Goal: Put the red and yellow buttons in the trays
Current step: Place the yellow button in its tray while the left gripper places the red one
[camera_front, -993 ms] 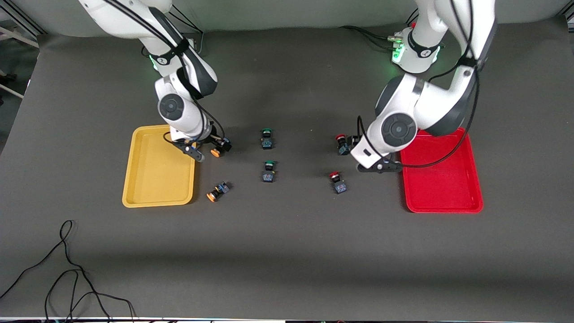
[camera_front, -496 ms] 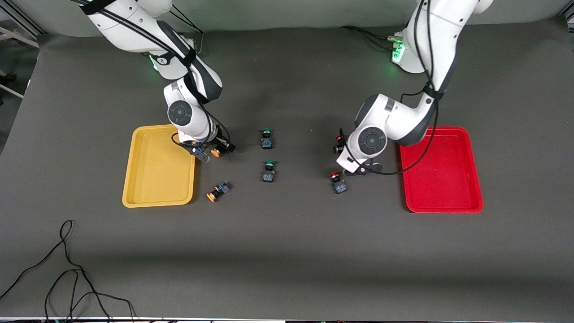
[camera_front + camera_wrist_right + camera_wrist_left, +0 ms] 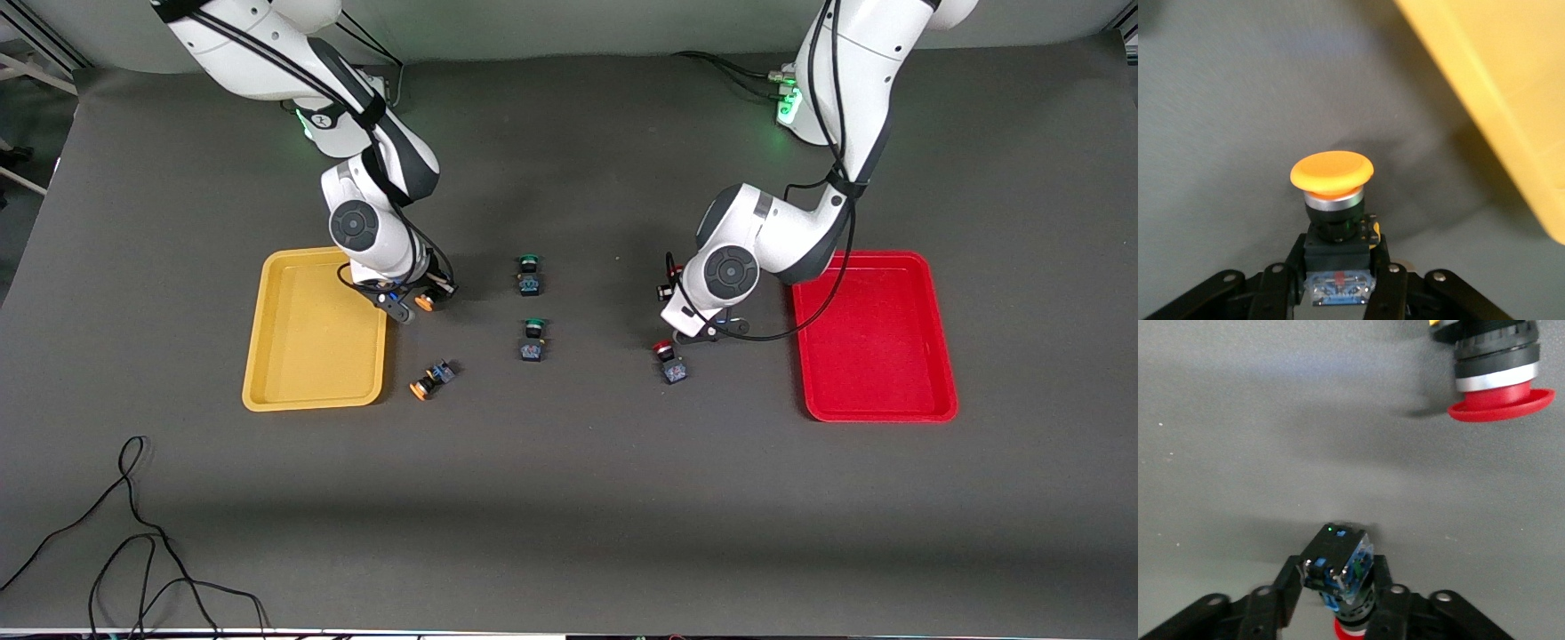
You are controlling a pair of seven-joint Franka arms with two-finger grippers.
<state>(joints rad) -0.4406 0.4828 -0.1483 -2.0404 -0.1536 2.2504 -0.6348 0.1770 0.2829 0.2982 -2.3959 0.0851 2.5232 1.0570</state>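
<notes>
No readable labels anywhere; right pincer grips a yellow button beside the yellow tray, left pincer clamps a red button.

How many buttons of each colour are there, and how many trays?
Red buttons: 2
Yellow buttons: 2
Green buttons: 2
Trays: 2, yellow tray, red tray
Total: 8

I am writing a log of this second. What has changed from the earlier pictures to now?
The left tool moved off the red tray, away from it, and closed on a red button. The right tool shifted slightly toward the yellow tray and closed on its yellow button. Both trays, the green buttons and the other buttons stayed put.
</notes>
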